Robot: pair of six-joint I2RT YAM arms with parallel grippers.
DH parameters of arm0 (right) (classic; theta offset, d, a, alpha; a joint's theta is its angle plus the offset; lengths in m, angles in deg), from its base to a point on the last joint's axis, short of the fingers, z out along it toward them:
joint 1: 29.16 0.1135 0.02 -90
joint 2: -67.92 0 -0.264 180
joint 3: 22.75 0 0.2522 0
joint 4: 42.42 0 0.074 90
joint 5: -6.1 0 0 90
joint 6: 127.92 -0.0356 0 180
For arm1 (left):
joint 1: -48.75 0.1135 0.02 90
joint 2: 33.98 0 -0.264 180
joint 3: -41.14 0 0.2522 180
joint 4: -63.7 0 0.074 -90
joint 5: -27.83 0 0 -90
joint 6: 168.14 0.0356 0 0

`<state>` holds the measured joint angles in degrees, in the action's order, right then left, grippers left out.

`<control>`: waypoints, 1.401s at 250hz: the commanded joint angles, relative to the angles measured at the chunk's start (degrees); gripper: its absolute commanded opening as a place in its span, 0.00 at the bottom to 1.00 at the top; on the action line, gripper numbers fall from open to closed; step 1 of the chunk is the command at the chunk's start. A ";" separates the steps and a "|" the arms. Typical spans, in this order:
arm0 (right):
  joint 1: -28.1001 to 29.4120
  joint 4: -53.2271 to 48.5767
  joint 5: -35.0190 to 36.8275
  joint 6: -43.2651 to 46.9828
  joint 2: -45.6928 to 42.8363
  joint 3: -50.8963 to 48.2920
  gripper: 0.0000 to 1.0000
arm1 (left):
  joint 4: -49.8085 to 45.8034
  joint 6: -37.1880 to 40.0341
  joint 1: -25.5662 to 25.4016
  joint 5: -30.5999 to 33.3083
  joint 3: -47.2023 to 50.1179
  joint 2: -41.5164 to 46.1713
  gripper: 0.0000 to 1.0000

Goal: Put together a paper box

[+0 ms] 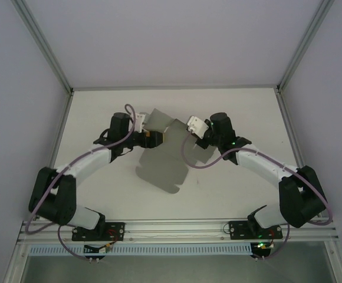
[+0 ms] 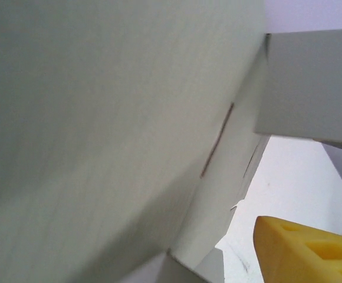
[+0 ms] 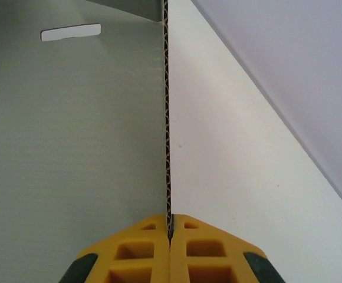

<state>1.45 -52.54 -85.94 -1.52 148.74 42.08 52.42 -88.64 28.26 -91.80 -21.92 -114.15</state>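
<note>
Yellow fingers [image 3: 203, 250] of the right gripper [image 3: 170, 229] press together on the raw corrugated edge of the paper box [image 1: 159, 168], a grey die-cut sheet held part-folded over the middle of the white table [image 1: 247, 188], between the two arms. In the overhead view the sheet's wide base panel is held tilted above the table, while panels at its far end and right side stand up from it. A narrow slot [image 3: 71, 32] is cut in the panel the right gripper holds. The left gripper [image 1: 152, 139] reaches in at the sheet's far-left corner, where a grey panel crowds its wrist camera and one yellow finger [image 2: 306, 250] shows beside it; that gripper is open, not clamped on the cardboard. The job appears to be at an early-to-middle stage, with walls partly up and nothing visibly locked. The next move likely calls for swinging the held panel upright along its crease while the left arm steadies the neighbouring wall, so that a tab can meet the slot. No brand, label or writing can be read on the cardboard, the arms or the table.
</note>
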 commanded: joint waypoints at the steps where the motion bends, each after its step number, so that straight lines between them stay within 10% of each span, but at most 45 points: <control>1: -0.43 -0.45 -1.56 -0.80 -1.94 0.70 0.00 | -3.00 0.31 1.07 10.07 2.97 6.93 0.98; 54: -0.43 -0.30 -2.00 -0.81 -2.07 0.35 0.00 | -6.85 -4.33 8.09 16.04 5.36 9.71 1.00; 104: -0.47 -1.11 -2.84 -0.72 -1.53 1.48 0.00 | -2.16 2.88 8.01 -11.19 4.91 3.61 0.87; 175: -0.48 -1.46 -5.12 -1.68 -1.50 2.44 0.00 | 1.84 4.51 6.21 -19.59 3.51 -3.65 0.63; 351: -0.44 -0.31 -8.35 -3.88 -3.06 2.21 0.00 | 13.57 -4.92 0.79 -14.82 1.41 -11.08 0.04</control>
<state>-0.50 -54.77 -87.80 -3.44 147.91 42.78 60.29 -90.24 30.35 -107.82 -19.38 -123.94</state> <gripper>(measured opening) 0.044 0.073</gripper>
